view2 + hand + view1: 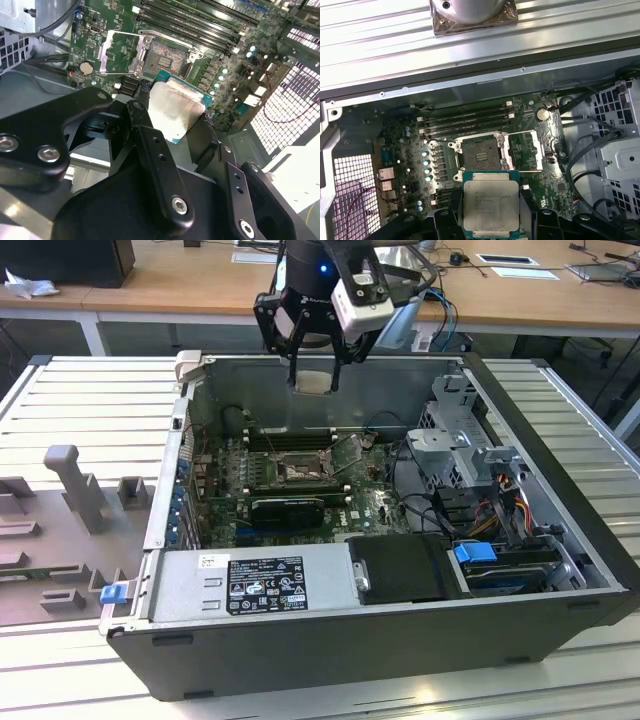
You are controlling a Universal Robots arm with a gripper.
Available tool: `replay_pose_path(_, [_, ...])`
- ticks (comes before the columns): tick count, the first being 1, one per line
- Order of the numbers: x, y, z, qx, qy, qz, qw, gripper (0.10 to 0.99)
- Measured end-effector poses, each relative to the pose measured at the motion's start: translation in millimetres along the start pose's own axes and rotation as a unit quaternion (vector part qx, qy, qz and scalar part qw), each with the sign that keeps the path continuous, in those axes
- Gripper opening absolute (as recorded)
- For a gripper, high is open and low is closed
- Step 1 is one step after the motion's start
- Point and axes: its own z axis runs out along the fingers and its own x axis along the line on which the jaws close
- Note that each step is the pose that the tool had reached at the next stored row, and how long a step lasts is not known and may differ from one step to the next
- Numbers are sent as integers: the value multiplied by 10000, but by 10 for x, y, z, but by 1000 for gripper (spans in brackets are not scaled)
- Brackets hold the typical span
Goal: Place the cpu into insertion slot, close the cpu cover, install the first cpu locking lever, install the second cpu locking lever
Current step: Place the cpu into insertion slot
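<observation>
Insertion slot bare; cpu cover open alongside.

The gripper holds the chip near the open socket; the cover lies flipped open beside the socket, memory slots along its side opposite the chip.

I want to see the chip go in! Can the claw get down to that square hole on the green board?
Probably yes. The claw holds the cpu above the open case, the cpu cover is flipped aside, and the insertion slot lies bare with nothing over it.
</observation>
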Motion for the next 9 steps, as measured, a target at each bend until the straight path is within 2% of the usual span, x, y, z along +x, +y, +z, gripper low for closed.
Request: replay_pose_path(9, [0, 0, 0, -5, -22, 251, 9997, 541])
